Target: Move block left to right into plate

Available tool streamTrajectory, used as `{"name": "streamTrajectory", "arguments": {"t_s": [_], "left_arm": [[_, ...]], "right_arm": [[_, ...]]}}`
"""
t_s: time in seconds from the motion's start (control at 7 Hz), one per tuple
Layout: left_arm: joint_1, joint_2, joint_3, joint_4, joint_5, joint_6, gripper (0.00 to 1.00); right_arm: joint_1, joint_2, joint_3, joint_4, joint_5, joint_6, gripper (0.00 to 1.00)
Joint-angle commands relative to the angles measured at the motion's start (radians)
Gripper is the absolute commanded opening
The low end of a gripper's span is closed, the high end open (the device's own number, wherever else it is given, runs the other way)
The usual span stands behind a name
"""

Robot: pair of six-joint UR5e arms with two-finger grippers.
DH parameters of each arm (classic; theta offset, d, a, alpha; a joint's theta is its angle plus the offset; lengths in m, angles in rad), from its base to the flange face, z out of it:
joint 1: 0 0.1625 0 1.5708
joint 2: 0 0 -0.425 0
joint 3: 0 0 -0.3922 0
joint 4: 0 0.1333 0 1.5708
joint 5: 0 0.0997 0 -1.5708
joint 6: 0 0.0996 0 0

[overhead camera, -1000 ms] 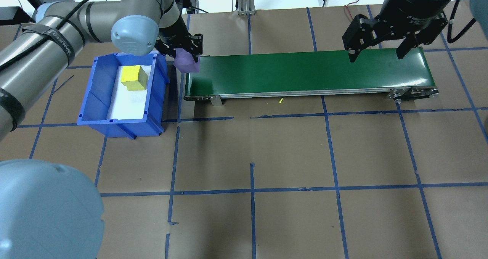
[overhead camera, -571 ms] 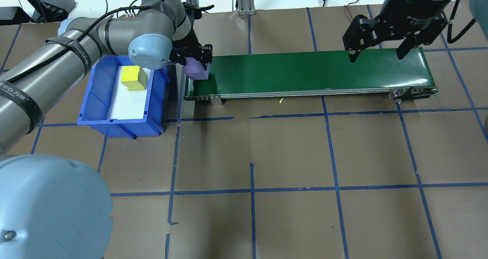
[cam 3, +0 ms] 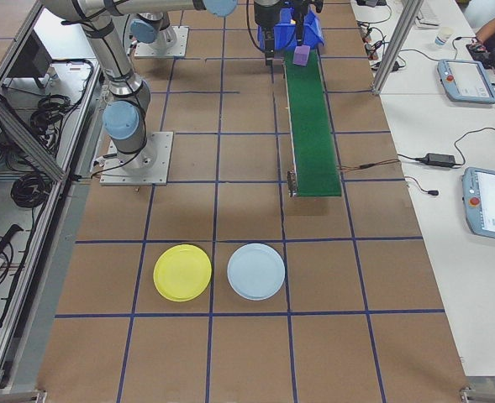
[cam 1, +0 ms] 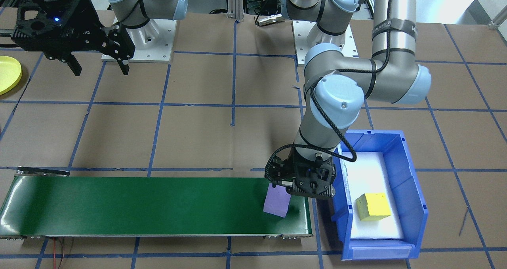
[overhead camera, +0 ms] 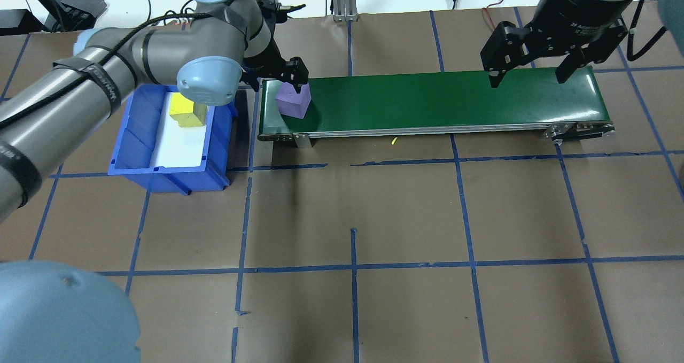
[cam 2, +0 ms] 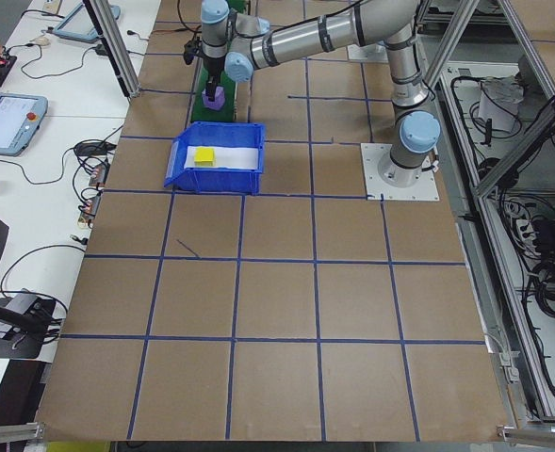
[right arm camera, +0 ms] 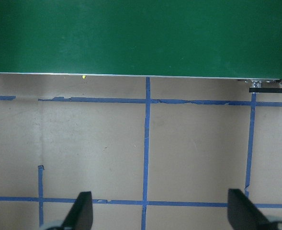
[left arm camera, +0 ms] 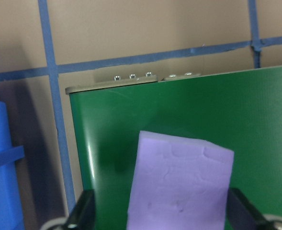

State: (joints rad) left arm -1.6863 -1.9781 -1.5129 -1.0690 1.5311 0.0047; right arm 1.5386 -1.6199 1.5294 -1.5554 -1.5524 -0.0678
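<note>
Now purple block (overhead camera: 293,100) on green conveyor (overhead camera: 438,102), under left gripper (overhead camera: 297,83).

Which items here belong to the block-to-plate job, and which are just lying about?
Job:
- purple block, on the green conveyor belt, under the left tool
- right tool, open over the table beside the belt
- yellow plate

Lying about:
- blue bin holding a yellow block
- pale blue plate
</note>
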Motion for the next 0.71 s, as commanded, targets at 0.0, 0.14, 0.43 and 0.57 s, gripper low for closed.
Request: {"name": "streamTrajectory", "arguments": {"t_s": [0.0, 0.14, 0.43, 0.57], "left_arm": [[0.127, 0.090, 0.011, -0.138, 0.035, 0.005, 1.00], [0.198, 0.093, 0.011, -0.164, 0.034, 0.011, 1.00], [0.276, 0.052, 0.008, -0.157, 0.040, 0.166, 1.00], [0.331, 0.009, 0.010, -0.148, 0.029, 0.190, 1.00]], "right_arm": [[0.000, 0.002, 0.000, 0.000, 0.000, -0.001, 1.00], [-0.005, 0.003, -0.009, 0.000, 0.000, -0.007, 1.00], [-0.011, 0.006, -0.009, -0.003, -0.002, -0.055, 1.00], [-0.014, 0.005, -0.009, -0.002, -0.011, -0.120, 1.00]]}}
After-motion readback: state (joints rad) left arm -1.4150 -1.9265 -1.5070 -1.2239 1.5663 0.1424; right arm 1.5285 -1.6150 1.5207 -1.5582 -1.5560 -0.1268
